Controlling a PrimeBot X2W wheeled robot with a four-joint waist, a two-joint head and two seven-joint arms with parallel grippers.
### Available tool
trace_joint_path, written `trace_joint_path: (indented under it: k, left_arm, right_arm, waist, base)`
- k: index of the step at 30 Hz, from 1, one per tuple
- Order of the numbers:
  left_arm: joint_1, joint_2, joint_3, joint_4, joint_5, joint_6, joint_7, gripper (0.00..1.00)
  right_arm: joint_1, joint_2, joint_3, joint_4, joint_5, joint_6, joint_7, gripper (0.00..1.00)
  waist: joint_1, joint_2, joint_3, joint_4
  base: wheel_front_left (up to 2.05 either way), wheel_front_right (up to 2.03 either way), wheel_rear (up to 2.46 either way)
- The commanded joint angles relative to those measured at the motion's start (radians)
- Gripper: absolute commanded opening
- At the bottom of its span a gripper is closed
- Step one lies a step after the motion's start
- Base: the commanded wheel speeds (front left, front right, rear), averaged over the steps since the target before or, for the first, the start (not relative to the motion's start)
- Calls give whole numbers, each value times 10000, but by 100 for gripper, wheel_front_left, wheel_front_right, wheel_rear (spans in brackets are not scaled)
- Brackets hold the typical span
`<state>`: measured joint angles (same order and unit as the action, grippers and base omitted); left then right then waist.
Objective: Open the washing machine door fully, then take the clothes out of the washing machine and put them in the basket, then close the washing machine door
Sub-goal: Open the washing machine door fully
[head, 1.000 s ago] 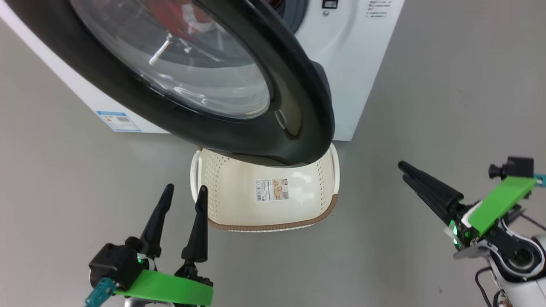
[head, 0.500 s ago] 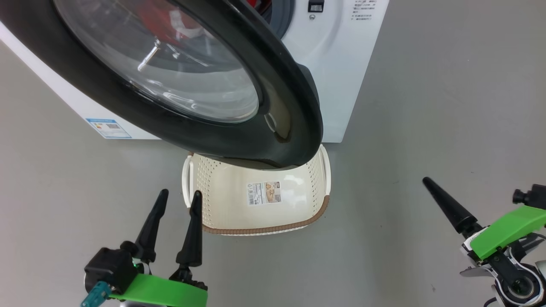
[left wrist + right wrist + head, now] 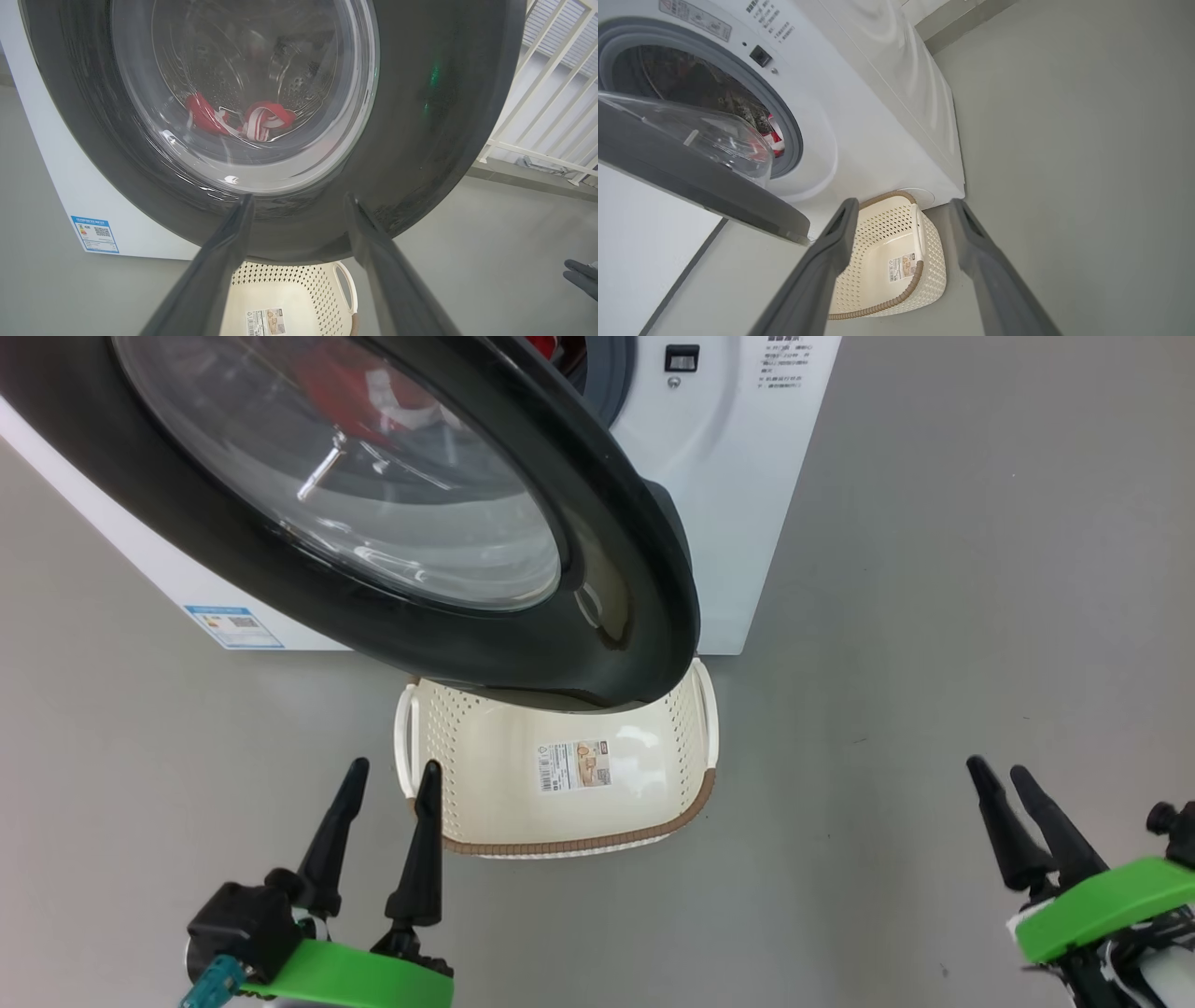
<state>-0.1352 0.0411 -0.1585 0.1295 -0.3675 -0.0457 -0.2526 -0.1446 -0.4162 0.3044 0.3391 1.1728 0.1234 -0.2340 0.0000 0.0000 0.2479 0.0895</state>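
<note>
In front of the big white box-shaped washing machine, has pulled the right claw back over the last second, away from the edge of the large round door with glossy black rim and bulging clear glass, down to the lower right of the head view and well apart from it. Holds its two long dark fingers apart there, gripping nothing. Leaves the left claw as it was, near the left side of the small cream perforated plastic basket with brown woven-look rim, fingers likewise apart and empty. Has also shifted the head camera slightly, so reads the small slide of machine and basket as no move of theirs. Finds the door only partly swung out, hanging over the far end of the basket on the grey floor. Finds the bright red, white-striped clothes inside the machine, behind the glass. Judges the first step unfinished: probably needs a fresh push on the door before any reach inside.
</note>
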Motion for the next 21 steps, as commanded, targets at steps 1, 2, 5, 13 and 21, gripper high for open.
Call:
trace_joint_path:
  k: [1,2,5,13,21]
  left_arm:
    - [132,91,335,-196,147,-79,-92,100]
    - [128,91,338,-191,151,-80,-92,100]
    - [121,91,357,-202,156,-77,-92,100]
    - [95,91,351,-203,161,-69,-92,100]
    - [27,91,326,-241,159,-20,-92,100]
  right_arm:
    - [-12,-308,275,-34,-372,73,-182,100]
    - [-47,-328,318,90,-602,73,-234,100]
    - [-148,-206,-191,249,-1643,73,-269,100]
    - [242,643,-1768,-163,-4377,73,-275,100]
    - [780,1687,-3346,-1127,-6948,73,-276,100]
  waist:
    - [0,0,1,5]
    - [0,0,1,5]
    - [0,0,21,-3]
    - [0,0,48,16]
    - [0,0,68,34]
  base:
    - [0,0,0]
    - [0,0,0]
    - [0,0,0]
    - [0,0,0]
    - [0,0,0]
